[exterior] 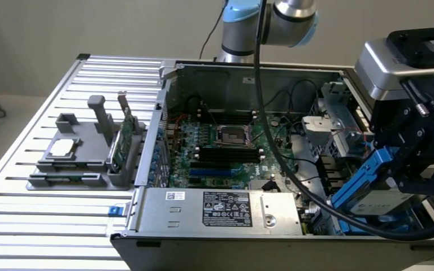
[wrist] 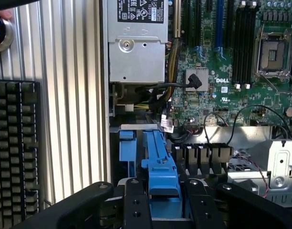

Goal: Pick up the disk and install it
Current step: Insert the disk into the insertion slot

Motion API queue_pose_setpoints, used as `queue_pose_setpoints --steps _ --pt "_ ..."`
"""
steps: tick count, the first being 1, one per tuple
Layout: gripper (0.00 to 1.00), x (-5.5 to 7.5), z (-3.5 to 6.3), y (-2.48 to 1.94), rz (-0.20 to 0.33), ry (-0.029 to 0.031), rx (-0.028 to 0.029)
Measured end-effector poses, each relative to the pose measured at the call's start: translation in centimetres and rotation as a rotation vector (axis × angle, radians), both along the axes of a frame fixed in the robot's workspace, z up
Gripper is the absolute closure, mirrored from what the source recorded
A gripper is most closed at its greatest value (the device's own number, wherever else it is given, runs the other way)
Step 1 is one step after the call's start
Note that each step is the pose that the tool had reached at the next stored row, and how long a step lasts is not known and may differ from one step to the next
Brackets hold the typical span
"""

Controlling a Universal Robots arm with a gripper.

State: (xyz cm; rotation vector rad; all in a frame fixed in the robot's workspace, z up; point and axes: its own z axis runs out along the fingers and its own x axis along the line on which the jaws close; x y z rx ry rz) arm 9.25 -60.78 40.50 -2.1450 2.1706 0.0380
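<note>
Disk (exterior: 373, 199) is hanging at the lower right of the exterior view, tilted, with its blue rail running up along one edge and its grey labelled face turned towards the camera. The gripper (exterior: 403, 176) is clamping it: the black fingers (wrist: 136, 202) are pressing on either side of the blue carrier, as the wrist view is showing from close up.

Sweeping from the exterior view's left, a slatted metal table (exterior: 21, 226) is carrying a grey fixture (exterior: 81, 166) at middle left. A small silver chip (exterior: 63, 148) is lying flat on that fixture, and a thin green circuit card (exterior: 129, 130) is standing upright along the fixture's right side, just beside the wall of the open computer case (exterior: 159, 107).

The case is occupying the middle of the frame, with its green motherboard (exterior: 225, 144) lying exposed inside. A grey power supply (exterior: 202, 217) with a printed label is sitting along the lower centre, at the case's near edge.

Above, at top centre, the robot arm (exterior: 293, 17) is reaching in, and a black cable (exterior: 261, 96) is trailing down from it across the case towards the lower right. There the held disk is hovering over the right-hand end of the case, beside the metal drive bays; whether it is touching them I cannot tell.
</note>
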Motion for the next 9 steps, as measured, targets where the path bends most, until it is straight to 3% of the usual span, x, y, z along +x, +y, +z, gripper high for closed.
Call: queue_pose_setpoints --steps 9 --pt "0.67 -0.01 -0.24 0.08 0.000 -0.0010 -0.0002"
